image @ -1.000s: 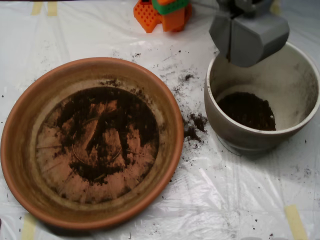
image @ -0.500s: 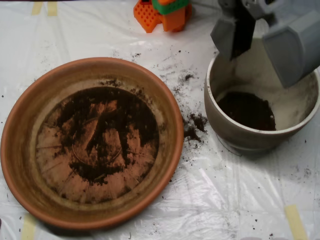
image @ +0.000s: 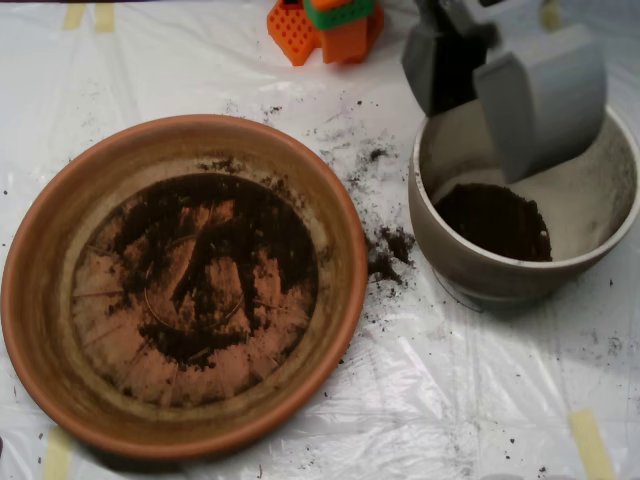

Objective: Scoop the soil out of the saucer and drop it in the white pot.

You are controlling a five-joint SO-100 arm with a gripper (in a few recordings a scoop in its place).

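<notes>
Over the white pot [image: 520, 275], at the right of the worktop [image: 420, 400], hung the end effector [image: 475, 85], its two grey shells spread apart with a dark gap between them, nothing visibly held inside. Looked like a drop just made, judging by the parted shells above the pot's mouth. Down in the pot's bottom lay a dark mound of soil [image: 493, 220], covering the left and middle of the floor, with pale dusty wall bare to the right. So part of the job done.

Plenty left, though. Inside the saucer [image: 40, 240], at the left, stayed a thin, patchy smear of soil [image: 215, 235], thickest toward the upper middle and right of the base, with orange ridged terracotta showing through lower left and along the bottom. Too thin in places for an easy scoop, probably; more scraping than digging called for.

Between saucer and pot, on the crinkled white plastic sheet, sat a spilled clump [image: 388, 252] just beside the pot's outer wall, plus a scatter of fine crumbs [image: 368, 155] further up. Loose, crumbly, nearly black stuff, clinging as dust wherever touched. At the top edge, an orange and green plastic block [image: 325, 25], well clear of both vessels.
</notes>
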